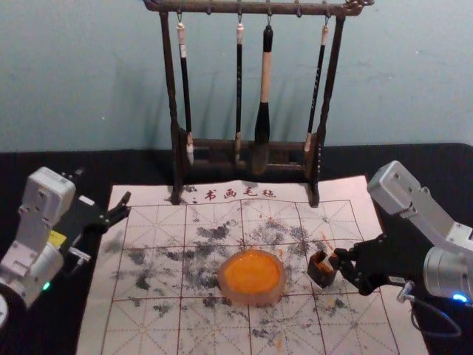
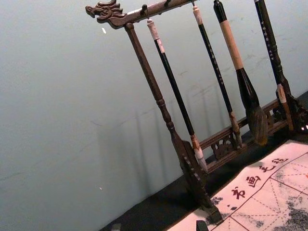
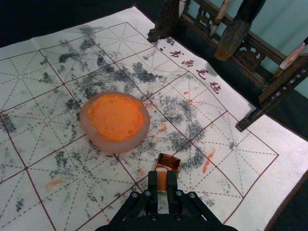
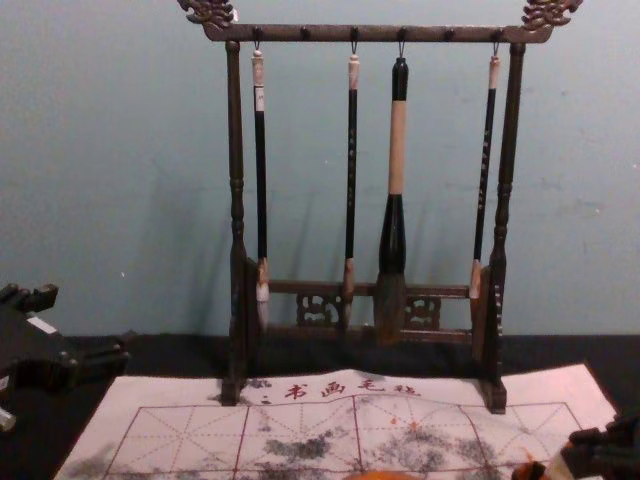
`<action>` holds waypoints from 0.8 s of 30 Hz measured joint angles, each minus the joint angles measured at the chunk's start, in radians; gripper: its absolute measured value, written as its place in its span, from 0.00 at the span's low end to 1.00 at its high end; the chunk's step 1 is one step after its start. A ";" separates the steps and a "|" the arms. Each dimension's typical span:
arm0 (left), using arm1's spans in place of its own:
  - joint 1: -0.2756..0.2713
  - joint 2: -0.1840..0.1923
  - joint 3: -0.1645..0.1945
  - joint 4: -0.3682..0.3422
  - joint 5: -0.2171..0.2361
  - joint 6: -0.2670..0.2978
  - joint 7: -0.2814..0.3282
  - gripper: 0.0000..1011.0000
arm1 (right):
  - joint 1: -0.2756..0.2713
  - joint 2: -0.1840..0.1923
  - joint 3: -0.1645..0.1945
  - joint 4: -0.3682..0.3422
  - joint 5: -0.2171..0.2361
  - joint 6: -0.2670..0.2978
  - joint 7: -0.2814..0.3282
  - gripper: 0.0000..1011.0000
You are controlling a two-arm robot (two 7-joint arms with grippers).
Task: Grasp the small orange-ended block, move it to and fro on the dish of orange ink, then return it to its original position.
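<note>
Right gripper closed on the block

Your right gripper (image 1: 338, 261) is at the lower right of the head view, its fingertips closed on the block (image 3: 161, 181), right at the small holder (image 1: 320, 271). The ink dish (image 1: 252, 276) sits near them, at lower centre on the mat (image 1: 151, 325). You have your left gripper (image 1: 103, 191) parked at the left of that frame, fingers spread, with nothing between them.

Wall (image 1: 74, 74): blue-green, small pale marks | Table (image 1: 425, 170): black surface | Light: soft wall shadows (image 4: 172, 225)
</note>
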 joint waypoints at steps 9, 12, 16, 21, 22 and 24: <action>0.000 0.000 0.000 0.000 0.000 0.000 0.000 1.00 | -0.001 0.001 0.003 -0.001 0.003 0.000 0.000 0.03; 0.000 0.000 0.000 0.000 0.000 0.000 0.000 1.00 | -0.002 0.001 0.004 -0.002 0.005 0.000 0.000 0.03; 0.000 0.000 0.000 0.000 0.000 0.000 0.000 1.00 | -0.002 0.001 0.005 -0.003 0.006 0.000 0.000 0.14; 0.000 0.000 0.000 0.000 0.000 0.000 0.000 1.00 | -0.002 0.002 0.005 -0.003 0.007 0.000 0.000 0.30; 0.000 0.000 0.000 0.000 0.000 0.000 0.000 1.00 | -0.002 0.002 0.005 -0.003 0.007 0.000 0.000 0.32; 0.000 0.000 0.000 0.000 0.000 0.000 0.000 1.00 | -0.003 0.002 0.006 -0.004 0.007 0.000 0.000 0.37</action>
